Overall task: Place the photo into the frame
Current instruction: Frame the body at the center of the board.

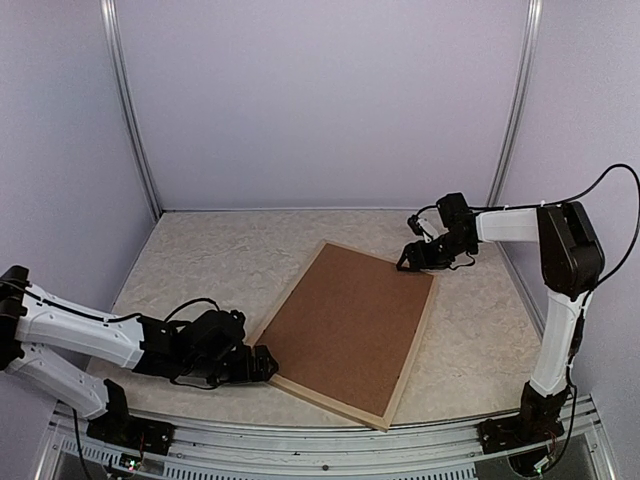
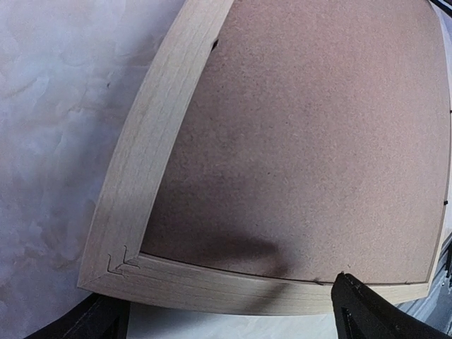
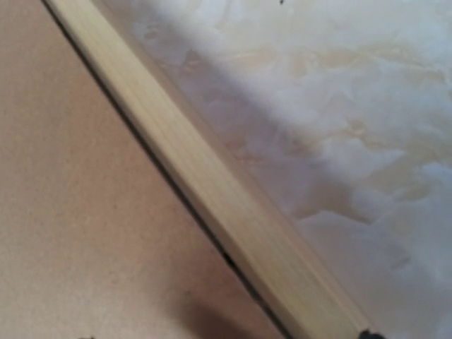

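The frame point(image 1: 330, 401) of pale wood lies flat and slanted on the table, back side up, with a brown backing board point(image 1: 350, 325) filling it. The photo is hidden. My left gripper point(image 1: 265, 362) is low at the frame's near-left corner, open; in the left wrist view its dark fingertips point(image 2: 360, 314) stand wide apart along the near wooden rail point(image 2: 141, 155). My right gripper point(image 1: 410, 262) is at the far right corner, open, looking down on the rail point(image 3: 212, 198) and board point(image 3: 70, 212).
The table top point(image 1: 200, 260) is pale and marbled, closed in by lilac walls on three sides with metal posts point(image 1: 135, 130) in the back corners. A metal rail point(image 1: 300, 455) carrying both arm bases runs along the near edge.
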`<state>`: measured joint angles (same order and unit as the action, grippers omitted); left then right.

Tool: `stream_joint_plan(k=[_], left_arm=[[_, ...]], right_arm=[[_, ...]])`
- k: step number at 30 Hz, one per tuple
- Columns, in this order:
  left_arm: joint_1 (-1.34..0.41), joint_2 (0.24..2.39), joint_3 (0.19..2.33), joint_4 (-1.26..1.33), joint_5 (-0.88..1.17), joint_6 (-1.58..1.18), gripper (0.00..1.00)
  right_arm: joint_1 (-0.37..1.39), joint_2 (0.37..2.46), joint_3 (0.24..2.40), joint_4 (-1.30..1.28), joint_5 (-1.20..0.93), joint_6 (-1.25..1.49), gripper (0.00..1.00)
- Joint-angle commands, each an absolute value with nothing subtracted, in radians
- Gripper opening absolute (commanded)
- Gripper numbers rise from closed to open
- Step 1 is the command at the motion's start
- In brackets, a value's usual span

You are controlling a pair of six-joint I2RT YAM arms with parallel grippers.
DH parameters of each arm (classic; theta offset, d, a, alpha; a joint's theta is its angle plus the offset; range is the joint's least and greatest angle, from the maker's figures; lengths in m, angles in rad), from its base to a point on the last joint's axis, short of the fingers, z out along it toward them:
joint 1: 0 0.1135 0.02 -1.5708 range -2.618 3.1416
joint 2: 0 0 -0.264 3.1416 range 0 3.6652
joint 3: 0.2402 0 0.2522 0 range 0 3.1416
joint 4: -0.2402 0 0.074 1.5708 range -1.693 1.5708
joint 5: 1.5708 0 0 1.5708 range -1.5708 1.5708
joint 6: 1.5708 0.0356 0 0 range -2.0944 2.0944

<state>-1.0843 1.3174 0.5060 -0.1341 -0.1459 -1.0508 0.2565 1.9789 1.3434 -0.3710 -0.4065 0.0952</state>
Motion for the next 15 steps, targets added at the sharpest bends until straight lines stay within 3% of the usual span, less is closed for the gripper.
stream_joint_plan(k=[1,15], left_arm=[[-1.081,1.377,0.513,-0.061,-0.104,-1.04,0.99],[-0.897,1.363,0.52,-0.012,-0.059,-0.956,0.97]], right_arm=[[0.25,2.006,1.334,-0.405,-0.409,0.096,0.79],[0.256,1.886,1.143,-0.333,-0.405,0.168,0.76]])
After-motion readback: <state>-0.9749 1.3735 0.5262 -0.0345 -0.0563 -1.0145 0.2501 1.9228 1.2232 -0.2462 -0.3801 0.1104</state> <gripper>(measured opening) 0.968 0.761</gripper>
